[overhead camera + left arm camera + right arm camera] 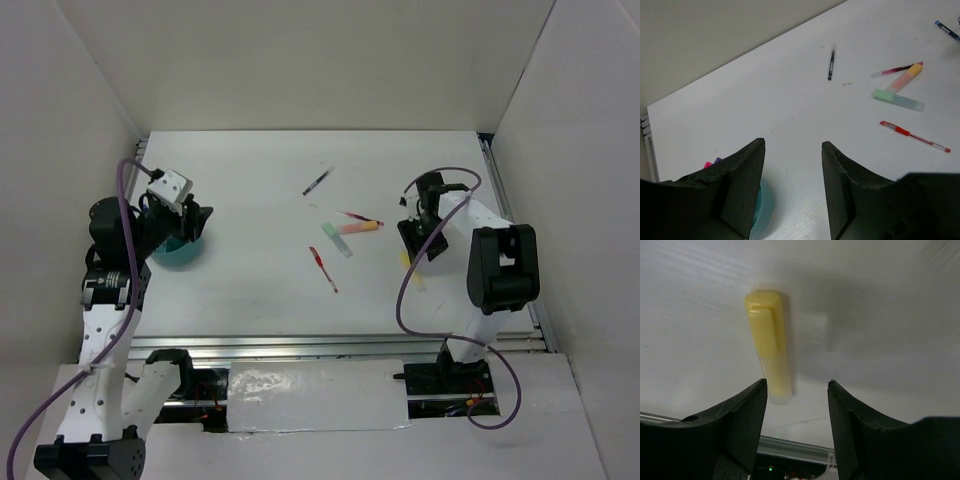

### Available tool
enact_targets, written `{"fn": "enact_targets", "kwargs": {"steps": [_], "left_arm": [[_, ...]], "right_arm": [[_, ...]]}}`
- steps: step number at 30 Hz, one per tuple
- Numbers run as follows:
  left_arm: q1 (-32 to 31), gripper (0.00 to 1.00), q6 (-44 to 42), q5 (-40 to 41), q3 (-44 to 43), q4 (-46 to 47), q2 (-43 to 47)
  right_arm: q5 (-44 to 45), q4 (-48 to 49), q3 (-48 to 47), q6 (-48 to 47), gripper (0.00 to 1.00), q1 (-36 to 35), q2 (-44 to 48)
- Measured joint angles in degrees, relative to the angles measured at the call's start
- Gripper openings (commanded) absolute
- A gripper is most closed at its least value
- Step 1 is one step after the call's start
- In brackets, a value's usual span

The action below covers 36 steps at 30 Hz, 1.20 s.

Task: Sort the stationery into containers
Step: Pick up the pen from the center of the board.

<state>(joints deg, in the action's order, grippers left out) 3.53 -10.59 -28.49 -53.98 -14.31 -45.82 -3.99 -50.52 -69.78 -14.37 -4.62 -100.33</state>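
The teal cup (178, 250) stands at the left, mostly under my left gripper (200, 222). The left wrist view shows its rim (762, 210) beside the left finger, with pink and purple tips (710, 163) behind. The left gripper (792, 143) is open and empty above the table. My right gripper (425, 245) is open, low over a yellow highlighter (769, 347) that lies just ahead of its left finger (747, 405). In mid-table lie a dark pen (317, 182), a red pen (323, 268), a green highlighter (337, 240), an orange highlighter (360, 228) and a thin red pen (360, 216).
White walls enclose the table on the left, back and right. A metal rail (350, 345) runs along the near edge, close behind the right gripper. A blue-capped pen (946, 30) lies far right in the left wrist view. Purple cables hang by both arms.
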Motion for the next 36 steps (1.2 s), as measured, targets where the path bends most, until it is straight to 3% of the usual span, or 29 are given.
{"fn": "enact_targets", "kwargs": {"steps": [5,13,15,19,23,30,36], "left_arm": [[-0.8,0.61,0.1,1.7,0.0,-1.5,0.5],[-1.5,0.61,0.3,2.8,1.9,-1.7,1.1],[-1.5,0.61,0.3,3.1,2.2,-1.7,1.4],[-1.5,0.61,0.4,3.2,3.1,-1.7,2.4],[-1.5,0.62,1.2,3.2,4.0,-1.5,3.0],[-1.5,0.63,10.8,3.3,4.1,-0.5,2.9],[-1.4,0.64,24.9,-3.1,4.7,3.8,3.3]], "right_arm": [[1.6,0.3,6.2,-0.8,0.58,0.0,0.0],[1.7,1.8,8.4,-0.9,0.59,-1.2,-0.2],[1.7,2.2,8.4,-0.9,0.55,-1.6,-0.4],[2.0,3.3,8.5,-0.8,0.35,-2.4,-1.0],[2.4,3.3,8.5,-1.1,0.02,-2.7,-1.1],[-2.4,2.1,7.7,-3.1,0.0,-4.3,0.3],[-21.7,-0.7,-2.1,-5.2,0.0,-6.2,11.1]]}}
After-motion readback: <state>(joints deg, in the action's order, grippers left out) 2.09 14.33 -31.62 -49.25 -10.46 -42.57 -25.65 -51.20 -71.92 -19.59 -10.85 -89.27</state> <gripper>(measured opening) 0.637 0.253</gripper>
